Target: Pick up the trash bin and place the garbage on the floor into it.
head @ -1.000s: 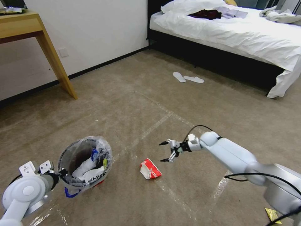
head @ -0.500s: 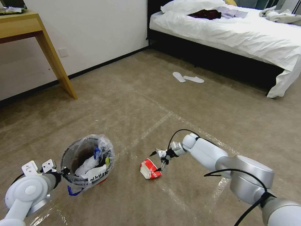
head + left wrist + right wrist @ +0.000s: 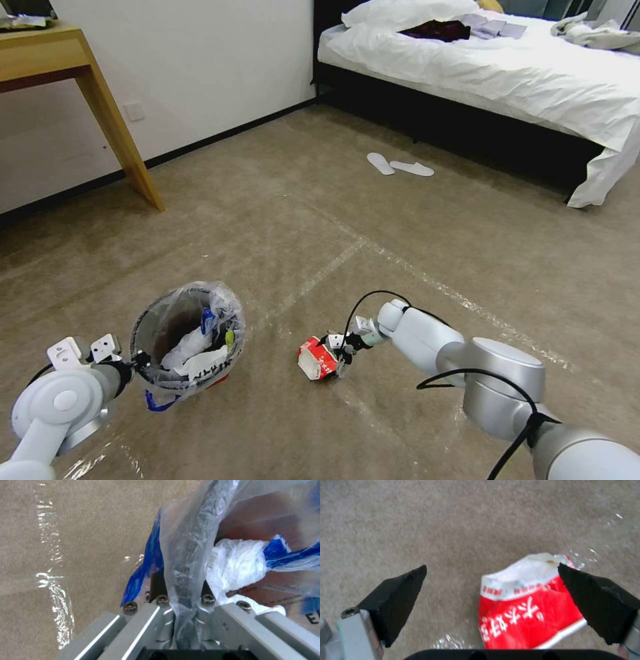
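A beige-brown carpeted floor [image 3: 280,220], crossed by shiny clear tape lines [image 3: 427,283], is seen under even light. A white wall [image 3: 200,60] with a dark skirting board [image 3: 220,137] is met beyond. A wooden bench [image 3: 80,73] and a white-sheeted bed [image 3: 507,73] are placed along it, with flat white slippers [image 3: 399,165] laid beside the bed.

Our left arm low at our left, elbow bent, left claw [image 3: 137,363] clamped tight, fingers [image 3: 160,605] closed together. Our right arm stretched forward and down, wrist angled low, right claw [image 3: 491,597] spread wide, black fingertips [image 3: 400,590] well apart.
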